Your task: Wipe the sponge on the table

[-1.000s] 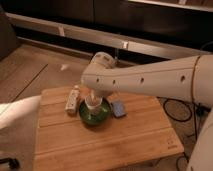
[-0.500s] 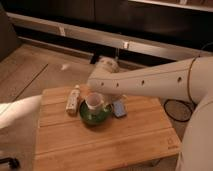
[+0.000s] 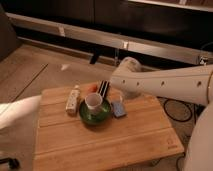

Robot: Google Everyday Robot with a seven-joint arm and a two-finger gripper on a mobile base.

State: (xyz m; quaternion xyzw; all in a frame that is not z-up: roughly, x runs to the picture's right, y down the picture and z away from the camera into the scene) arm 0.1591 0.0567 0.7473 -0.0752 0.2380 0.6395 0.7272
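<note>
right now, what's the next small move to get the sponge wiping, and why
Probably lower the gripper onto the sponge and grip it: it hangs well above the sponge, which lies ungripped on the table, beside the green bowl.

Office-like room, carpeted floor (wall cable rail)

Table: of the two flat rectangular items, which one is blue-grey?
The sponge, beside the green bowl; the black striped object lies behind the bowl. The gripper hangs at the arm's end, just beyond the sponge.
</note>
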